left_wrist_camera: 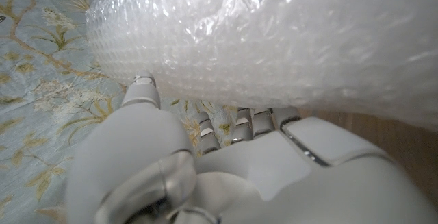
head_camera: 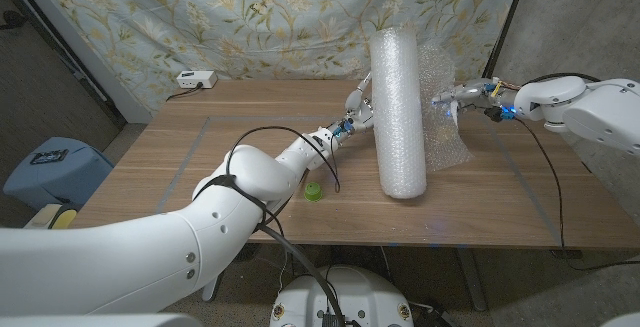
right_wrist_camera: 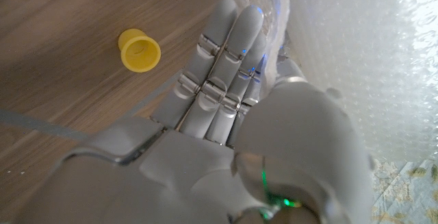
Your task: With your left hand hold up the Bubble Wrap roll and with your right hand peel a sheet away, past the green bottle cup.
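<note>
Tall white Bubble Wrap roll (head_camera: 398, 107) upright on table, loose sheet (head_camera: 441, 117) peeled rightward, small green bottle cup (head_camera: 314, 193) left

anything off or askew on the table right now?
Nothing damaged or spilled. The Bubble Wrap roll stands upright, slightly tilted, with a crumpled loose sheet hanging off its side at the right hand. The green bottle cup sits alone.

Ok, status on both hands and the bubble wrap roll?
Left hand steadies the upright white bubble wrap roll. Right hand pinches the loose sheet, partly peeled. Small green bottle cup sits apart, front-left.
</note>
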`<state>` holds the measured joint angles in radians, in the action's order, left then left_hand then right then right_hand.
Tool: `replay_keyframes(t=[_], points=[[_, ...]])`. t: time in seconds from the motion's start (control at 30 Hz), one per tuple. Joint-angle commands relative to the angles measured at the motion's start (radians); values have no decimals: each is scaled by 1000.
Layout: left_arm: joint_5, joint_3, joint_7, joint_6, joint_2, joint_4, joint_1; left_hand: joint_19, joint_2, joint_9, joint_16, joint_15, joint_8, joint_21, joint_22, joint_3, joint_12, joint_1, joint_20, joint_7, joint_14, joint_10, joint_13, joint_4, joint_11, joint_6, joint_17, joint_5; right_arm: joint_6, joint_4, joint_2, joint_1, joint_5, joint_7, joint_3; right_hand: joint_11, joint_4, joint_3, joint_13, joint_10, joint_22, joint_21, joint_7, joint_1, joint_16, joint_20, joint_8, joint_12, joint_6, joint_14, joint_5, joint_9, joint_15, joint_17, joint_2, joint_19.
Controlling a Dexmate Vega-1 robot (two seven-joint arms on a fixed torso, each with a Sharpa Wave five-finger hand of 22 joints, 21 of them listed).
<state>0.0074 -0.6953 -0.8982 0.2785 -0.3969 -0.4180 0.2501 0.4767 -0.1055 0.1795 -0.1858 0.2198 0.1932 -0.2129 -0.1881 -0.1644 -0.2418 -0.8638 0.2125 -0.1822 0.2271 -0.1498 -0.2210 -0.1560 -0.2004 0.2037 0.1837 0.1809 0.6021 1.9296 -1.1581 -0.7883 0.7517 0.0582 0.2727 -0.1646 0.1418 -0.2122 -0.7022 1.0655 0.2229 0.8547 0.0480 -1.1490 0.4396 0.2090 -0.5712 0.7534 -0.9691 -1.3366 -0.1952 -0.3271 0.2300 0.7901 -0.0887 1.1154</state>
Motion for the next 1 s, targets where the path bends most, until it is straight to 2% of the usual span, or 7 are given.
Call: replay_keyframes(t=[0.03, 0.33, 0.47, 0.73, 1.0], points=[[-20, 7, -14, 4, 3, 0, 19, 0, 1, 2, -2, 2, 1, -5, -4, -12, 0, -14, 2, -2, -5, 14, -4, 1, -6, 9, 2, -2, 0, -34, 18, 34, -19, 33, 37, -6, 1, 6, -3, 5, -1, 7, 0, -16, -4, 8, -5, -1, 1, -11, -5, -2, 0, 5, -1, -2], [-47, 24, -30, 7, 20, 0, 33, -13, -2, 2, 3, 3, -4, -1, -4, -14, 10, -16, 3, -8, -24, 37, -6, 5, -7, 3, 2, -2, 23, -62, 46, 83, -48, 52, 78, -5, 1, 8, -4, 5, -4, 17, 1, -17, -12, 8, -6, -4, 2, -10, -5, -2, 0, 5, -3, -8], [-63, 26, -51, 6, 32, 0, 40, -38, -2, 3, 8, 3, -9, 8, -4, -15, 21, -17, 3, -11, -53, 66, -7, 7, -10, -16, 2, -2, 42, -77, 61, 117, -68, 64, 104, -5, 1, 10, -5, 6, -5, 21, 0, -18, -12, 8, -6, -5, 2, -13, -5, -2, 0, 8, -2, -10], [-100, 39, -85, 9, 51, 0, 60, -50, -5, 3, 6, 4, -7, 9, -4, -15, 21, -13, 3, -13, -66, 72, -7, 12, -10, -16, 3, -3, 79, -124, 103, 182, -107, 94, 163, -5, 0, 13, -9, 5, -6, 31, 1, -18, -15, 8, -7, -5, 3, -13, -5, -2, 0, 12, -4, -14], [-121, 51, -89, 10, 57, 0, 66, -59, -10, 3, 2, 4, -6, 8, -4, -16, 19, -8, 3, -8, -73, 75, -8, 16, -10, -20, 4, -3, 88, -149, 122, 210, -129, 114, 183, -7, 0, 15, -6, 7, -8, 39, 0, -19, -20, 8, -8, -10, 2, -14, -5, -2, 0, 13, -5, -18]])
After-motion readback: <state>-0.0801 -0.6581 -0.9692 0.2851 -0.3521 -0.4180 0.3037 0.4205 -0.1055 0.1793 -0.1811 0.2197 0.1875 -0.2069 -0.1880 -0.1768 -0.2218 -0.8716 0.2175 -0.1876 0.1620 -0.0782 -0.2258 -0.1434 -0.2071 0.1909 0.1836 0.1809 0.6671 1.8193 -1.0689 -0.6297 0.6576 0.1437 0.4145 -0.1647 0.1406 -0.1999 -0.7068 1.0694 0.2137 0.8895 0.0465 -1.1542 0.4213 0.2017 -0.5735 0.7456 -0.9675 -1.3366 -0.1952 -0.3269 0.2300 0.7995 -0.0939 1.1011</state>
